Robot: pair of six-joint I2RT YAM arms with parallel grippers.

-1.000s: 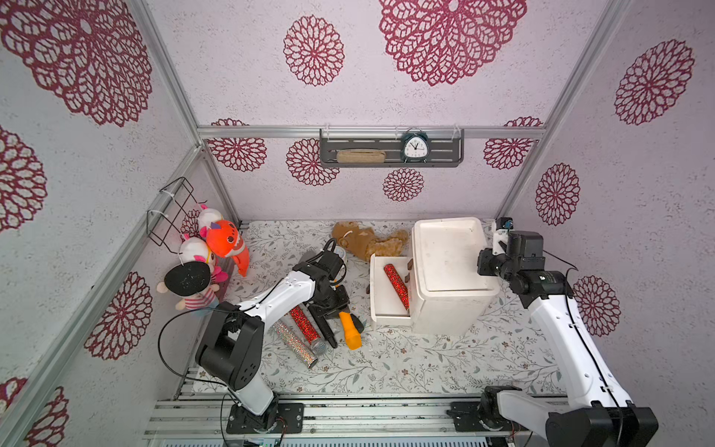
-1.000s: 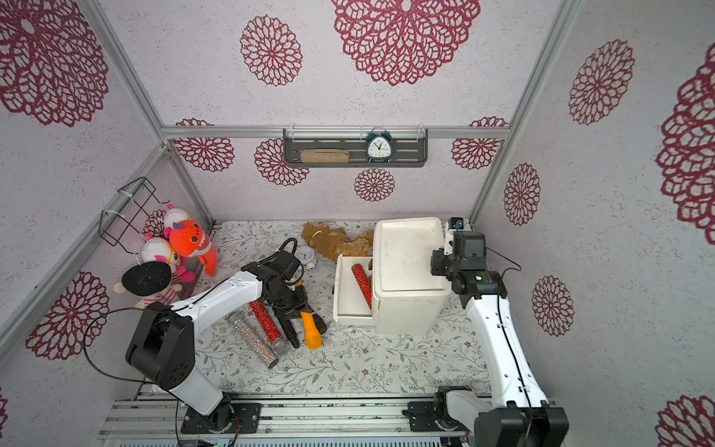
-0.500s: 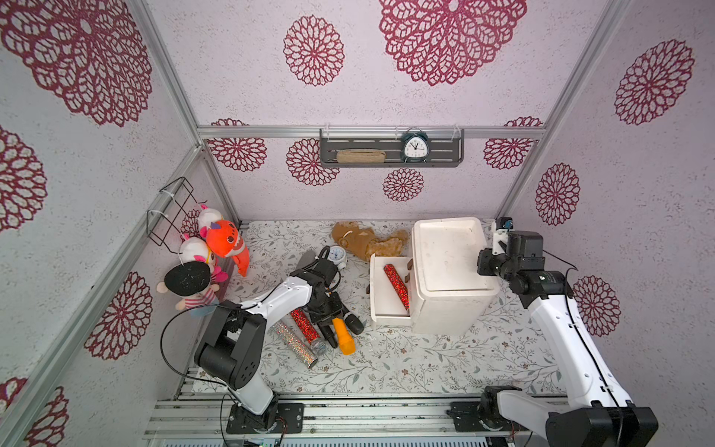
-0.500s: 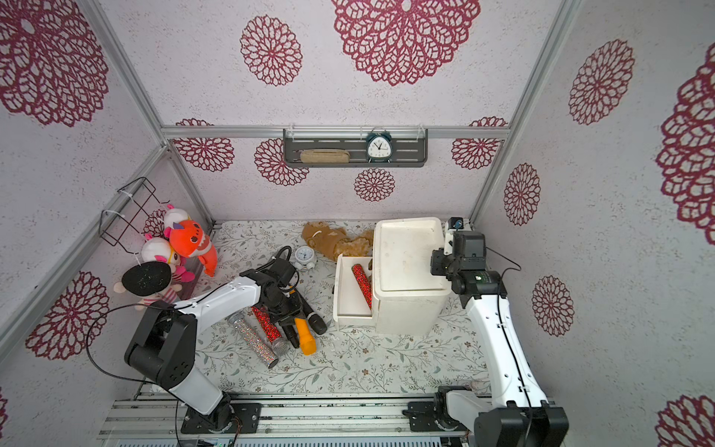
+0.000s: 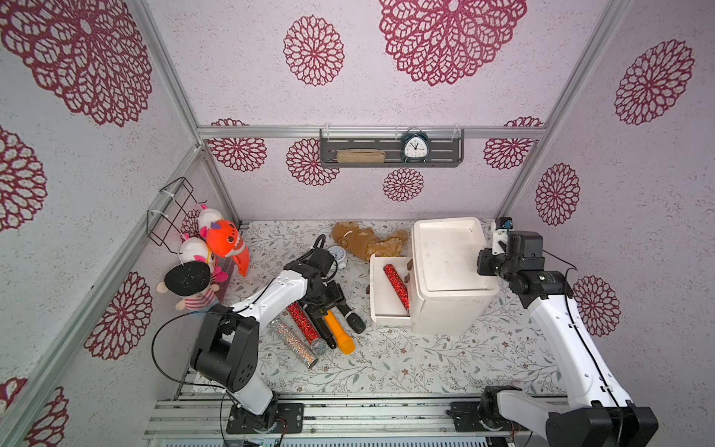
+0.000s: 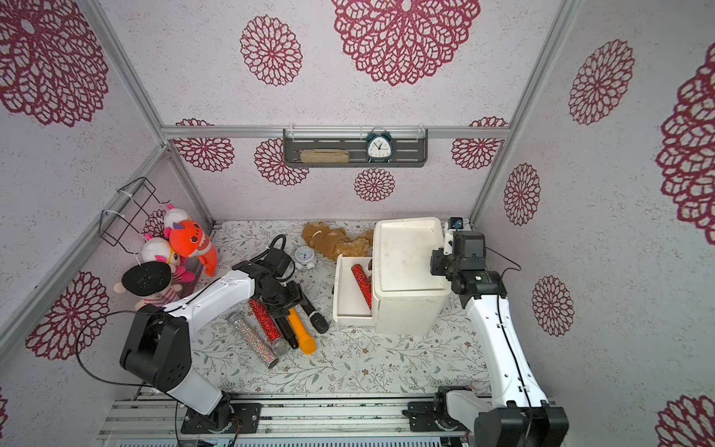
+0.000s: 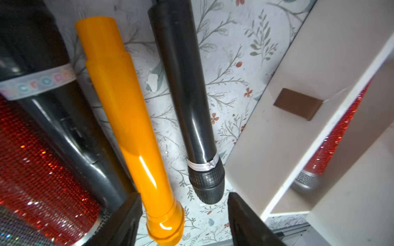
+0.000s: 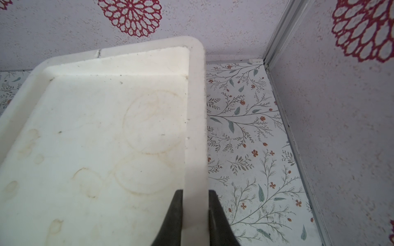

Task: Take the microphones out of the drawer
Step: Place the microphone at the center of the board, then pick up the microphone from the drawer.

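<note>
Red-sequinned microphone [image 5: 396,285] lies in the open drawer [image 5: 381,309], near my left claw [image 7: 184,197], whose jaws stand apart over the orange microphone [image 7: 132,119] on the tabletop [image 7: 230,64]. My right claw [image 8: 196,191] is clamped on the cabinet rim [image 8: 195,106], I'd judge to steady it.

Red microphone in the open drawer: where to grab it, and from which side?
Grip the red microphone on its glittery shaft near the middle, straight down from above, fingers across its length. It lies flat and slanted in the drawer, open only on top; its silver head end sits close to the cabinet, so probably avoid that end.
</note>
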